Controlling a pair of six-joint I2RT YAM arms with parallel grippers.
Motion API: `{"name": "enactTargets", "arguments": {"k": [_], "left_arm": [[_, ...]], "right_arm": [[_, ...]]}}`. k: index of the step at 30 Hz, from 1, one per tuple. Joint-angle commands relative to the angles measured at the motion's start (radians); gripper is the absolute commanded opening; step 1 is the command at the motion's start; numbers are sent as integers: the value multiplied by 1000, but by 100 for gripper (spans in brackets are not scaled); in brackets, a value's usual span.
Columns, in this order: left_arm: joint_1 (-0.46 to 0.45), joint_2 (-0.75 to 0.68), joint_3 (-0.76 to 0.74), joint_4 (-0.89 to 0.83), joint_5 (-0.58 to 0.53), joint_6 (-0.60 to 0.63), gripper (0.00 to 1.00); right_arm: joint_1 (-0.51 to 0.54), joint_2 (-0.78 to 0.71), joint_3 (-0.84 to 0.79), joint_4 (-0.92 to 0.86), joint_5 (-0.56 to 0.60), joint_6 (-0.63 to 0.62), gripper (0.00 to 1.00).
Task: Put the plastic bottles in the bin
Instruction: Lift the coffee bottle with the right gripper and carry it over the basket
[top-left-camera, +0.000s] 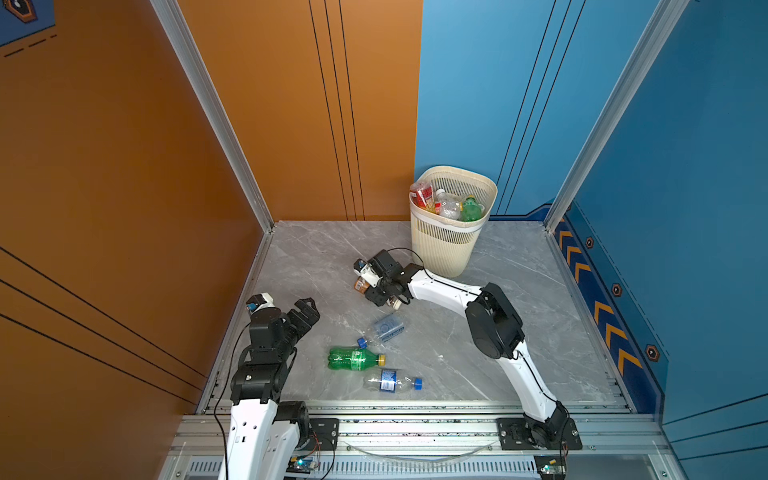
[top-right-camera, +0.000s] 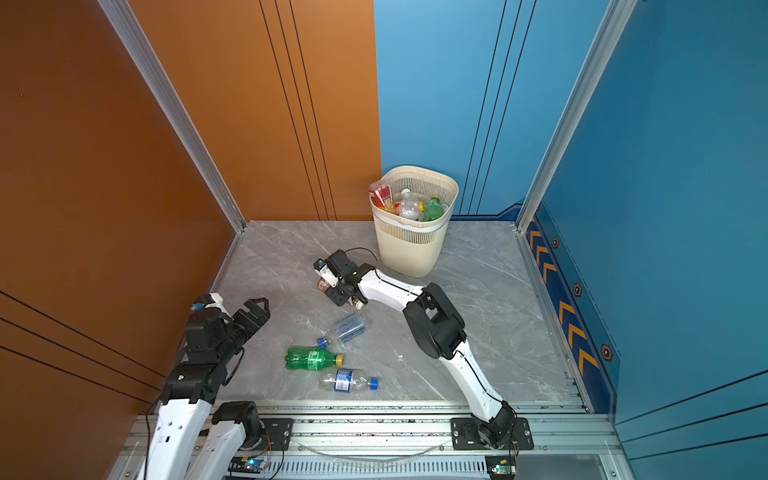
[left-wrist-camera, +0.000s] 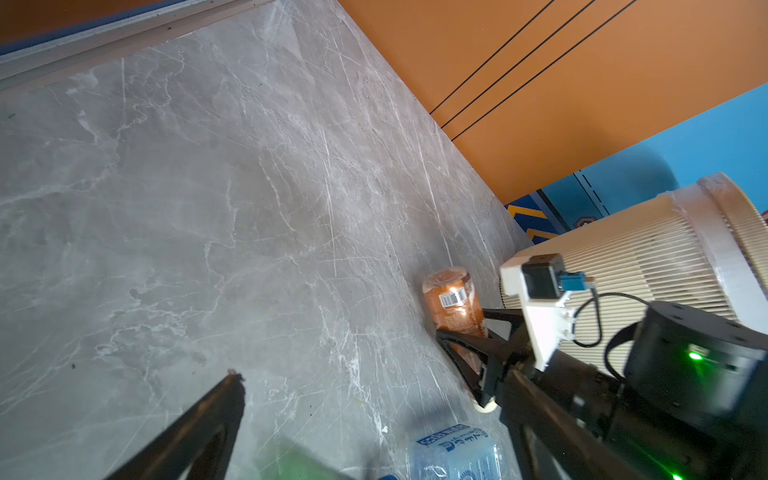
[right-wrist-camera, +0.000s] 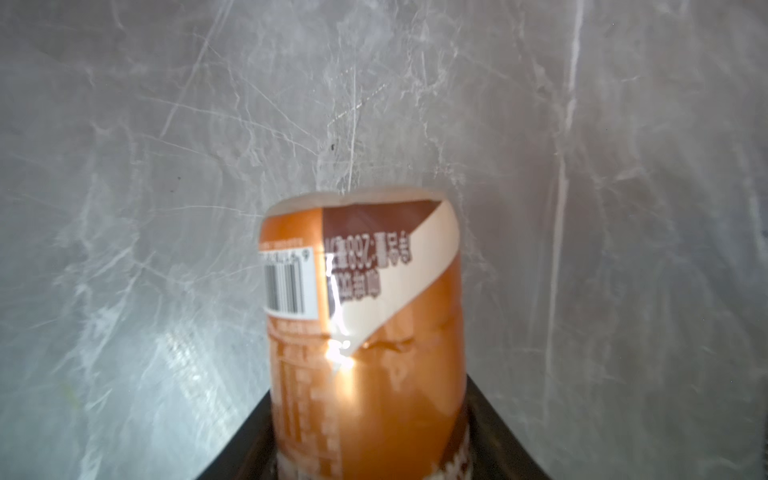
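The grey marble tabletop (top-left-camera: 519, 291) is carrying everything. At its far edge the cream slotted bin (top-left-camera: 446, 245) is standing upright, and it is holding several bottles already: a red-labelled bottle (top-left-camera: 422, 195) is leaning at the rim, and clear ones and a green one are lying beside it.

The right arm (top-left-camera: 494, 320) is reaching across the middle, just in front of the bin. Its right gripper (top-left-camera: 376, 286) is clamping a brown bottle (top-left-camera: 360, 284) that is lying on its side on the tabletop. In the right wrist view the black fingers (right-wrist-camera: 490, 415) are pressing against both sides of this brown bottle (right-wrist-camera: 365, 332), whose wall is creasing between them. Its pale cap (top-left-camera: 397, 304) is poking out behind the jaws.

The left gripper (top-left-camera: 305, 318) is hovering near the left edge with its jaws spread wide, holding and touching nothing.

Three more bottles are lying loose between the arms: a green bottle with a yellow cap (top-left-camera: 353, 359), a clear bottle with a dark blue label (top-left-camera: 388, 381) just nearer than it, and a crumpled clear bottle with a pale blue label (top-left-camera: 386, 328) just beyond it.
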Motion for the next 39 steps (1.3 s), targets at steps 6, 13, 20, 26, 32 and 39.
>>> {"name": "enactTargets", "arguments": {"k": [6,13,20,26,32,39], "left_arm": [[13,-5,-20,40,45,-13,98],[15,11,-37,71,63,-21,98],[14,37,-35,94,79,-19,98],[14,39,-28,95,95,-21,98],[14,37,-15,84,106,0,98],[14,43,-2,84,120,29,98]], "right_arm": [[2,-410,-179,97,88,76,51],[26,-796,-564,174,157,224,51],[14,-1031,-719,148,250,327,52],[-2,-1068,-654,140,277,346,52],[-148,-1057,-505,163,287,417,53],[-334,-929,-335,263,355,504,54]]}}
